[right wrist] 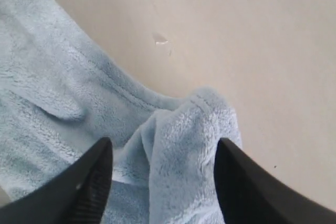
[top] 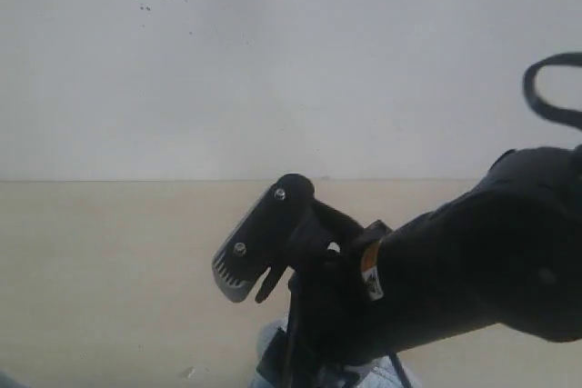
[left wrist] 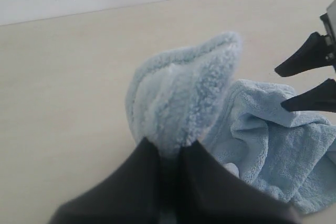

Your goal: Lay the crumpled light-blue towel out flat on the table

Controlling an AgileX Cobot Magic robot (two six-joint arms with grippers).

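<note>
The left claw point(left wrist: 170, 153) is clamped shut on the towel point(left wrist: 184, 93), pinching a fold that stands up from its fingers as a fluffy peak; the right claw point(right wrist: 163, 148) stands wide open and holds nothing, its fingers point(right wrist: 89, 182) straddling a hemmed hump of the same cloth without visibly pressing it; from the left claw the rest of the towel spills rightward in a crumpled heap, and the open right claw hangs just over that heap's right side; the bundle hangs from the raised left claw down toward the pale bench point(left wrist: 68, 77), at the near edge of the exterior view, mostly hidden there under the right arm; bunched like this, the towel shows no long axis that I can tell; the relation that matters, as I judge it, is that the hump lies directly between the right claw's fingers, so closing there would take a second hold, and the two claws, close together, would then need to draw apart left and right to stretch the cloth.
</note>
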